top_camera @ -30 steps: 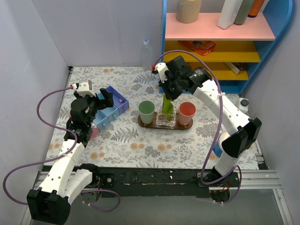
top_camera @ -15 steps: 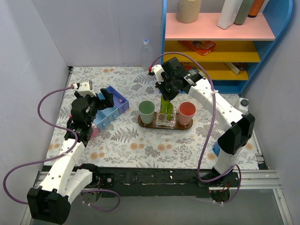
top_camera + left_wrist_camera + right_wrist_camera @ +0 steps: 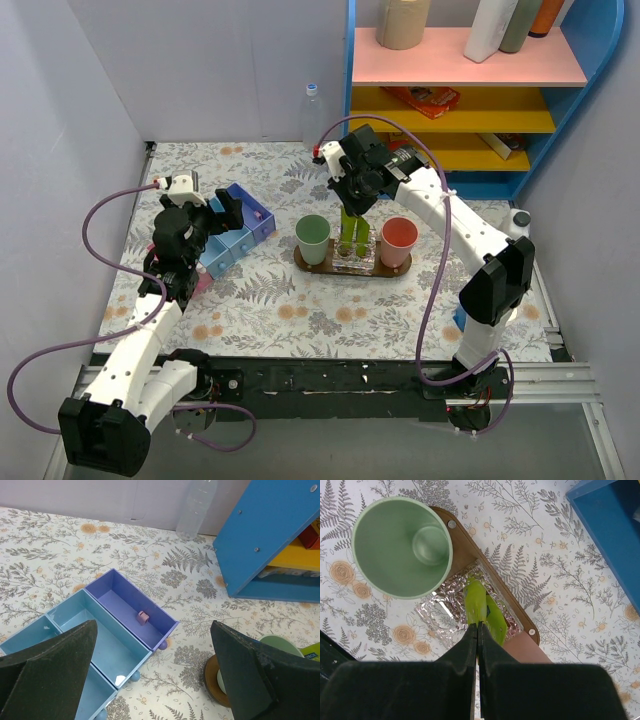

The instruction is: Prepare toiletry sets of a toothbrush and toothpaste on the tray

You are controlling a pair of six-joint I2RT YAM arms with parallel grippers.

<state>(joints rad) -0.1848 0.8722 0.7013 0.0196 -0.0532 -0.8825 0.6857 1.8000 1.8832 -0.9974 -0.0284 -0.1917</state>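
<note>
The dark-brown oval tray (image 3: 322,267) lies mid-table with a clear square holder (image 3: 353,258) on it, between a green cup (image 3: 312,240) and a pink cup (image 3: 399,237). My right gripper (image 3: 353,203) is above the holder, shut on a lime-green flat piece (image 3: 477,602) whose lower end reaches into the holder (image 3: 445,612). A second lime-green piece (image 3: 496,622) stands beside it. The tray's edge (image 3: 465,550) shows with white dots. No pale wrapped item shows. My left gripper (image 3: 228,212) is open and empty above the organiser (image 3: 238,238).
The blue and purple organiser (image 3: 125,605) holds a small pink piece (image 3: 143,618). A clear bottle (image 3: 312,115) stands at the back wall. A blue shelf unit (image 3: 470,90) with bottles and boxes fills the back right. A white-blue object (image 3: 519,219) sits at the right edge.
My right gripper has moved slightly left with the lime-green piece, which now stands more upright over the holder. The left arm has not moved.
</note>
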